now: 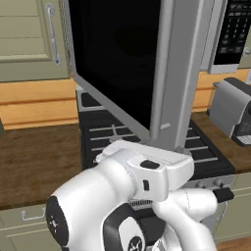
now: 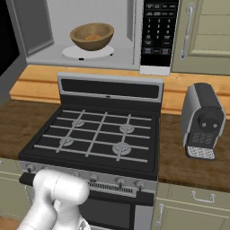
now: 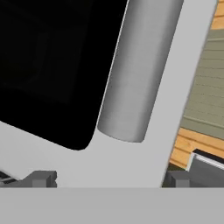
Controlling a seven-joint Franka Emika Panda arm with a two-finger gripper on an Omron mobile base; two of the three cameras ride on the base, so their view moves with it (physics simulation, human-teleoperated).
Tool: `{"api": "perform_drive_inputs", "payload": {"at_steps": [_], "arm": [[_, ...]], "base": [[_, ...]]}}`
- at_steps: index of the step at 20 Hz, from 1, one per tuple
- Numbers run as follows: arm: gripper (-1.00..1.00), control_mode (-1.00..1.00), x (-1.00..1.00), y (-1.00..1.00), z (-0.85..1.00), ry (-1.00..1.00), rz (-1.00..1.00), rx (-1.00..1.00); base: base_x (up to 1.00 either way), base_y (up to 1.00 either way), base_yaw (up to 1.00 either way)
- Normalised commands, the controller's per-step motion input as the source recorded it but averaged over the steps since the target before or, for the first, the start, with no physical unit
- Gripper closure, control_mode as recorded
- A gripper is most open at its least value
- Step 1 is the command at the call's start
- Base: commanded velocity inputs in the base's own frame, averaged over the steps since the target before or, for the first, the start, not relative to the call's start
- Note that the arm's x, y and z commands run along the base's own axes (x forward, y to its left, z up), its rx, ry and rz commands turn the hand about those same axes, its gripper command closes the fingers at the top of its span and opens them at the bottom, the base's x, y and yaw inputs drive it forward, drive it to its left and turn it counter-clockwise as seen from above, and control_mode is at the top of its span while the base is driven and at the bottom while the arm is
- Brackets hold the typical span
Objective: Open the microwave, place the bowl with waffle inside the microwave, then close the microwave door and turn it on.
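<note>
End effector (image 3: 107, 178) spread wide at the open microwave door (image 1: 117, 63), holding nothing.

I read its two tips standing far apart at the foot of the hand view, one at each side of the door's lower frame, with the bar handle (image 3: 138, 70) just above and between them, no contact that I can make out; I judge I am lined up there to swing the door shut, since the loading looks done; beyond the stove (image 2: 96, 134) and its desk (image 2: 188, 166), the microwave (image 2: 134, 45) stands open; the bowl (image 2: 92, 36) sits on the white turntable (image 2: 72, 53) with the waffle (image 2: 93, 38) inside it; the keypad panel (image 2: 159, 29) to its right waits for the start press.
</note>
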Motion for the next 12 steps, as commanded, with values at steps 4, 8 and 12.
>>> {"api": "perform_drive_inputs", "payload": {"at_steps": [4, 8, 12], "arm": [[-1.00, -1.00, 0.23, -0.61, 0.20, -0.06, 0.01, 0.05], [-1.00, -1.00, 0.46, -0.48, 0.06, 0.00, 0.00, 0.01], [-1.00, -1.00, 0.59, -0.34, 0.00, 0.00, -0.01, 0.00]], "base": [[0.00, 0.00, 0.00], [0.00, 0.00, 0.00], [0.00, 0.00, 0.00]]}}
